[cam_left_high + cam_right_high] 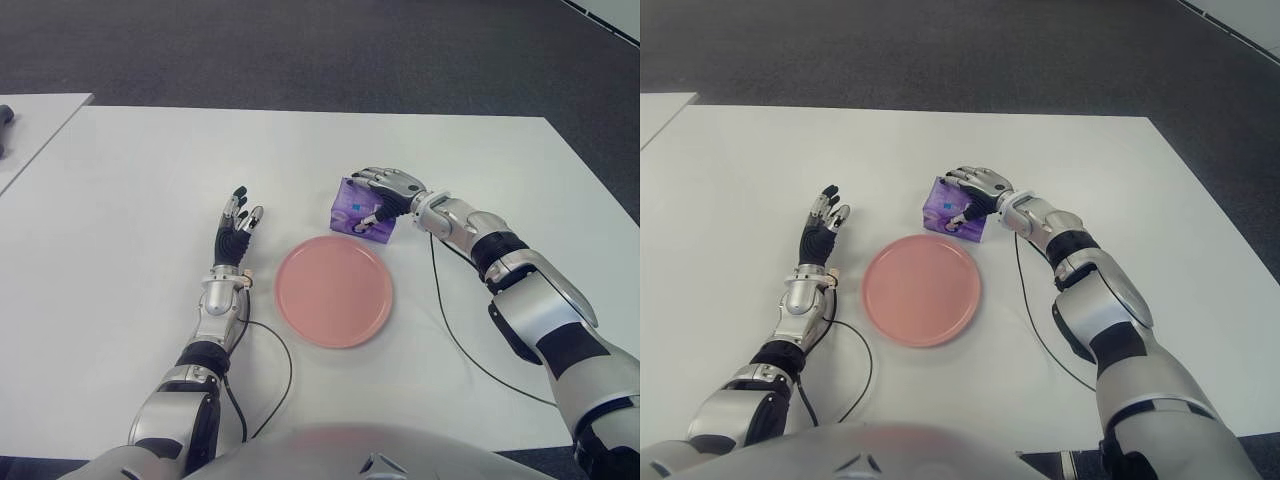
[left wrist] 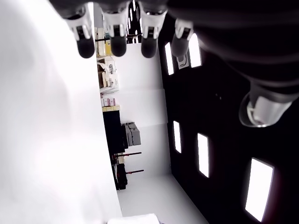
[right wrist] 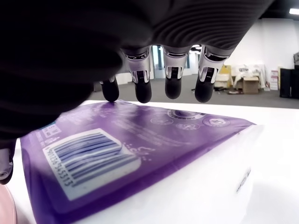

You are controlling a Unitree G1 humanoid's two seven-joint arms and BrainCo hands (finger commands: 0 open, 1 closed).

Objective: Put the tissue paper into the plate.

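A: Where is the tissue paper [image 1: 360, 217] sitting?

B: It is sitting on the white table [image 1: 150, 180], just beyond the far right edge of the pink plate [image 1: 333, 291], outside it. It is a purple pack with a barcode label showing in the right wrist view, and one white side.

A: What is the right hand [image 1: 388, 196] doing?

B: It is reaching over the pack from the plate's right side. Its fingers [image 3: 171, 73] are stretched out open over the pack's top, the four dark tips hanging along the far edge. The thumb is showing on the side nearer the plate. Whether the fingers are actually pressing on the wrapper, I cannot tell; the pack is lying flat on the table.

A: And the left hand [image 1: 236, 232]?

B: It is showing to the left of the plate, well apart from the pack, with the palm turned toward the plate. Its fingers [image 2: 117, 29] are stretching out straight, side by side, and holding nothing.

A: Is anything lying in the plate?

B: Only its bare pink surface is showing. A thin black cable [image 1: 455, 340] is running across the table to the right of the plate, under the right arm.
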